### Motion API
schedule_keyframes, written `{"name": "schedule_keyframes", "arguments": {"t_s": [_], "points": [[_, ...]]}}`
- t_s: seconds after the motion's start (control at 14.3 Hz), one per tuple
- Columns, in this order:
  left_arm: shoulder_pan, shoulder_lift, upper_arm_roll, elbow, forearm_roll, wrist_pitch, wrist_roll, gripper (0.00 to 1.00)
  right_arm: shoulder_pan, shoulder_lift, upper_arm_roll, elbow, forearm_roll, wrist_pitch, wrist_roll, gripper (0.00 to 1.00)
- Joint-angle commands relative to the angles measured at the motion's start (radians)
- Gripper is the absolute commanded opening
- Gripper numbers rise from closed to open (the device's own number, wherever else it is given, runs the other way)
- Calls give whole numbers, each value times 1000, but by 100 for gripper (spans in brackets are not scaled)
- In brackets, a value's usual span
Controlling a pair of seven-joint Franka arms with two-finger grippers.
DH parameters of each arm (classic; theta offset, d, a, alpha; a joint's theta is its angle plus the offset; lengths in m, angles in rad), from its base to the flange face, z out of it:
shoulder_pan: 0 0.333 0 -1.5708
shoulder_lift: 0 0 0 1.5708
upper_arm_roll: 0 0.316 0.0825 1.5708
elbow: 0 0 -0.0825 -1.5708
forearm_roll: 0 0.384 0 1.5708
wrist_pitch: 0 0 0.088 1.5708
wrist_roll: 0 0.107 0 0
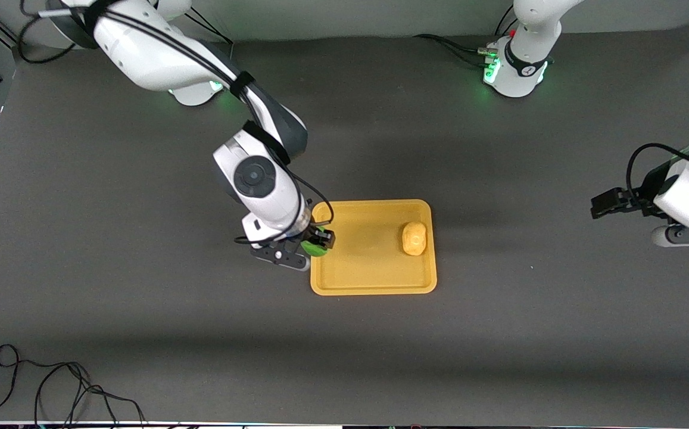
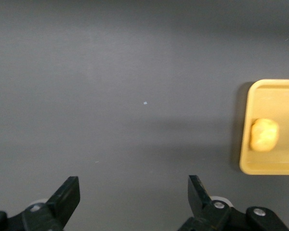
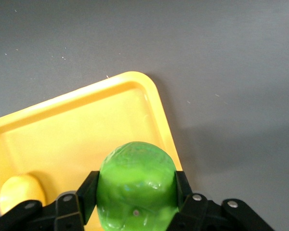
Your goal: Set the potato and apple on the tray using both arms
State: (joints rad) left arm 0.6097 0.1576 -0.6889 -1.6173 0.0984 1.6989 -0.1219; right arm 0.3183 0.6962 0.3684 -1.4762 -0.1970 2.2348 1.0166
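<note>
The yellow-orange tray (image 1: 368, 286) lies mid-table. The tan-yellow potato (image 1: 414, 238) rests in it near the edge toward the left arm's end; it also shows in the left wrist view (image 2: 264, 135) and the right wrist view (image 3: 20, 190). My right gripper (image 1: 315, 244) is shut on the bright green apple (image 1: 314, 248) and holds it over the tray's rim at the right arm's end; the apple fills the jaws in the right wrist view (image 3: 136, 185). My left gripper (image 1: 603, 204) is open and empty, waiting over bare table at the left arm's end.
The table is a dark grey mat (image 1: 499, 333). Loose black cables (image 1: 52, 387) lie at the corner nearest the front camera at the right arm's end. The tray shows in the left wrist view (image 2: 272, 166) and the right wrist view (image 3: 62, 130).
</note>
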Motion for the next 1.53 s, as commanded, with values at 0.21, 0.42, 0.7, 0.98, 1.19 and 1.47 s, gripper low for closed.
{"name": "schedule_keyframes", "arguments": {"t_s": [0.21,0.42,0.7,0.98,1.19,1.47], "points": [[36,-75,-1,-63,-5,22,47,100,21,184,41,88,-68,203,63,20],[36,-72,-1,-19,-5,-36,53,100,22,190,43,86,-73,200,65,20],[42,-66,18,-18,-16,-39,51,100,21,189,41,83,-73,197,88,100],[39,-63,23,-41,-14,-21,42,100,2,146,55,93,-71,82,83,100],[-130,-64,186,-44,-17,1,42,100,-108,4,142,91,-70,-166,10,100],[-529,-73,565,-47,-45,19,47,100,-185,-164,147,82,-59,-424,-213,100]]}}
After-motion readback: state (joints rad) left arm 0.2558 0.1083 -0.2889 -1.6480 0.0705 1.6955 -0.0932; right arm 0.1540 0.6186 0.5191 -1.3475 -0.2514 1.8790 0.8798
